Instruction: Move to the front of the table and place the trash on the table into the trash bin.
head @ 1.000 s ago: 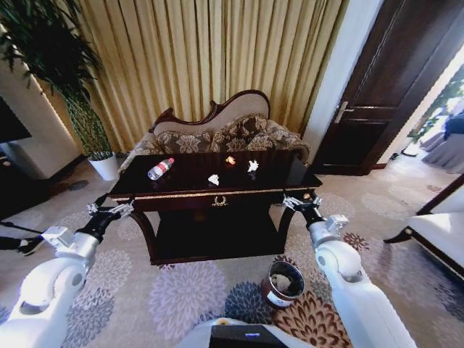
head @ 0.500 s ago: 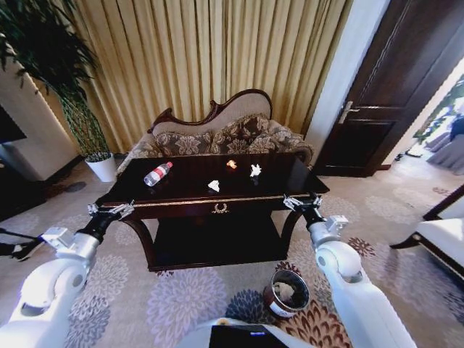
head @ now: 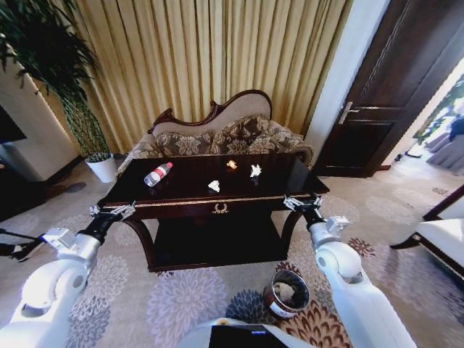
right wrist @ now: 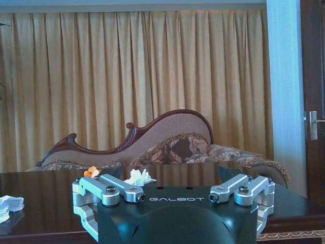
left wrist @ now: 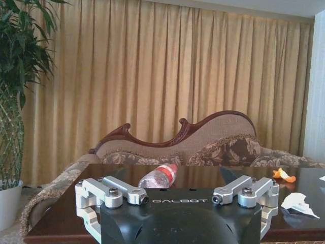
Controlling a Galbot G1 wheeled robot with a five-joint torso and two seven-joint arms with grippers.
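So I'm parked in front of the table (head: 188, 190), nothing picked up yet. The bin (head: 284, 293) sits on the carpet near my right side, easy to clip if I roll closer. The bottle (head: 158, 173) lies on its side at the far left of the tabletop and could roll off that glossy wood if nudged. The paper scraps (head: 214, 185) and the orange bit (head: 231, 164) are mid-table. My left gripper (head: 114, 211) and right gripper (head: 301, 202) hover at the near corners, both spread wide and empty.
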